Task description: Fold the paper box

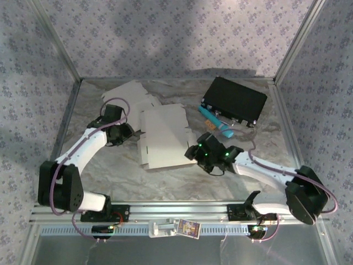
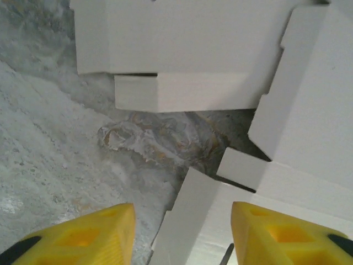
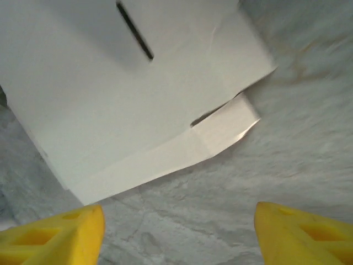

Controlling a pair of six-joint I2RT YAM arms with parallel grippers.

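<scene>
My left gripper (image 2: 182, 234) was spread wide, its yellow fingers (image 2: 94, 232) well apart and pinching nothing; the corner of a white card panel lay just under the gap between them. My right gripper (image 3: 179, 232) was spread as well and held nothing, hovering over bare marble with the box's corner just ahead of it.

The paper box (image 1: 165, 135) lay flat and unfolded in the middle of the table (image 1: 110, 171), between the two grippers: the left one at its left edge, the right one at its near right corner. From the right wrist I could see a narrow edge flap (image 3: 220, 138) standing slightly off the surface, and a dark slot (image 3: 135, 30) cut in the main panel behind it.

I judged the card to be very light and thin, stiff across each panel but ready to hinge along its scored lines. On that smooth marble it would likely slide away under any sideways push, and a hard pinch mid-panel would crease it. The best hold seemed to be the free edge of that raised flap, taken shallow, with the other arm pressing the main panel down to keep the sheet from skating.

Further out, a second card blank (image 1: 129, 95) lay at the back left, just beside the box. A black case (image 1: 234, 99) sat at the back right with a teal object (image 1: 216, 122) near its front edge.
</scene>
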